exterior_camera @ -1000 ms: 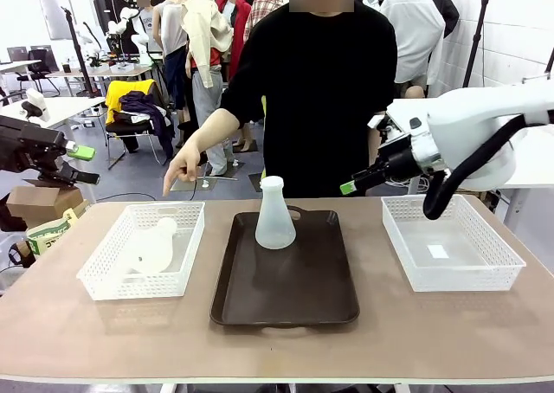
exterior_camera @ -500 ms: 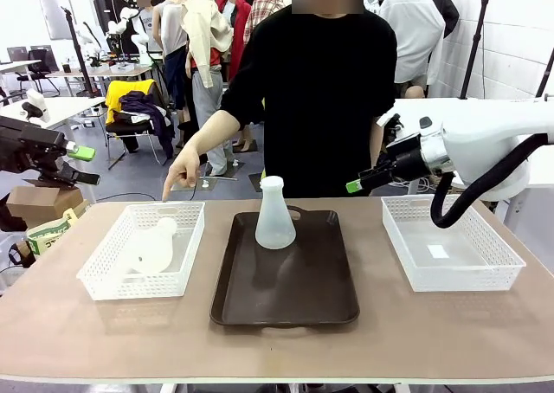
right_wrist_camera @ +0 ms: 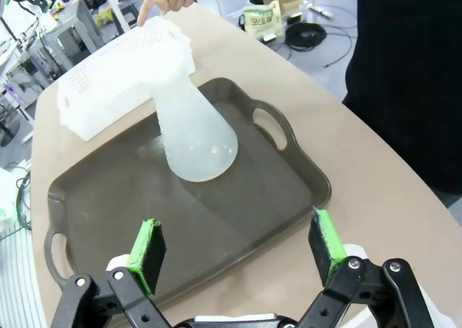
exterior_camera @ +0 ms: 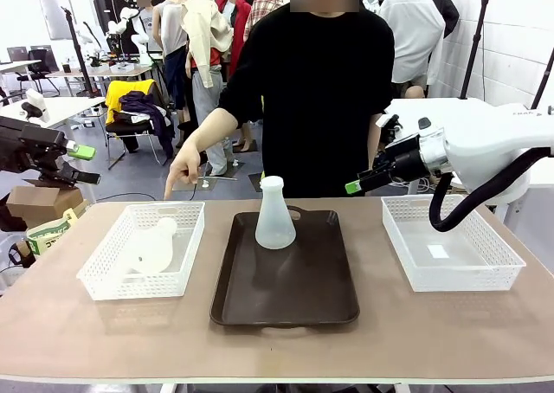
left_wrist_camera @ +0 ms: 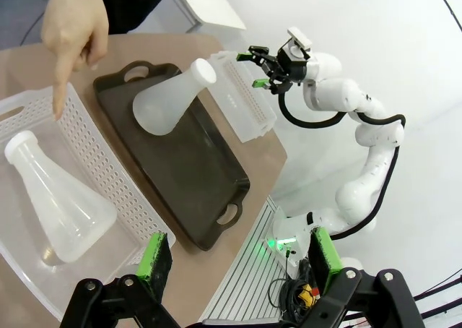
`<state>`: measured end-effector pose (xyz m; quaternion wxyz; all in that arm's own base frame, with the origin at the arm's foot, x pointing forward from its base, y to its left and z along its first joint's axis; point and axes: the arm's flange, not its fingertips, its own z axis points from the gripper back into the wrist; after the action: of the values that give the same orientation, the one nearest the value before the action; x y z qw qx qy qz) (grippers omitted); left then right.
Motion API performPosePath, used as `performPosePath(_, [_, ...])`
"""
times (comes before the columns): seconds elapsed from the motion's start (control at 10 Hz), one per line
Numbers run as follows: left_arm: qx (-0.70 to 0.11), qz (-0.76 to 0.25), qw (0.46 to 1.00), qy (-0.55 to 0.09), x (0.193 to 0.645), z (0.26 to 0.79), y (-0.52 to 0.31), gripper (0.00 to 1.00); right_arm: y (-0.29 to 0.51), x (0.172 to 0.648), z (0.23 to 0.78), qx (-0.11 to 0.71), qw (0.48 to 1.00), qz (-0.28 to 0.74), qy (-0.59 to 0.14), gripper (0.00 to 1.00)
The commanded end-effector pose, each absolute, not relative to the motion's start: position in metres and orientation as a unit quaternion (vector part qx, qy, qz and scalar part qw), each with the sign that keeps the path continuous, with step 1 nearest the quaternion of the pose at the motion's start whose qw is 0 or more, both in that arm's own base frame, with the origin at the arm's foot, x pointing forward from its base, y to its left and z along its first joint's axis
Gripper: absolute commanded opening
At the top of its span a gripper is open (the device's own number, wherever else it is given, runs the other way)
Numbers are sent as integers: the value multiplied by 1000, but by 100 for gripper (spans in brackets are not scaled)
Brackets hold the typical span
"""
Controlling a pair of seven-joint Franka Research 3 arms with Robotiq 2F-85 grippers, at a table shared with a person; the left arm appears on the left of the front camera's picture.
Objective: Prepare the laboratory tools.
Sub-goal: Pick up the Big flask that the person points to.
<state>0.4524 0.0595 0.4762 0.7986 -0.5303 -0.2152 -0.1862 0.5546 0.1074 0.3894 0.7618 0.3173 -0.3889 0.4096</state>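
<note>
Jaws gape on both grippers (left_wrist_camera: 238, 259) (right_wrist_camera: 237, 247); basket mesh (exterior_camera: 130, 286) veils one flask (exterior_camera: 156, 246).

no readable text, labels or numbers

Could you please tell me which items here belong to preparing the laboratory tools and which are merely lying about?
Belong to the job:
upright flask, standing on the brown tray
lying flask, inside the left basket
the brown tray and left basket themselves

Just lying about:
right basket
</note>
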Motion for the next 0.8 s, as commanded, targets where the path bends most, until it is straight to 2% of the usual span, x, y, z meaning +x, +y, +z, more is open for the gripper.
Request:
performPosePath(0.0, [-528,-189,800,-214,452,476,59,100,107,557,392,318,766,406,-383,100])
performPosePath(0.1, [-530,-186,799,-215,452,476,59,100,107,557,392,318,766,406,-383,100])
performPosePath(0.2, [-481,-197,825,-222,457,489,52,100,107,557,392,318,766,406,-383,100])
performPosePath(0.4, [-342,-229,869,-274,478,528,46,100,107,557,392,318,766,406,-383,100])
performPosePath(0.6, [-251,-267,901,-231,497,544,26,100,107,557,392,318,766,406,-383,100])
performPosePath(0.7, [-197,-266,927,-174,504,544,12,100,107,557,392,318,766,406,-383,100])
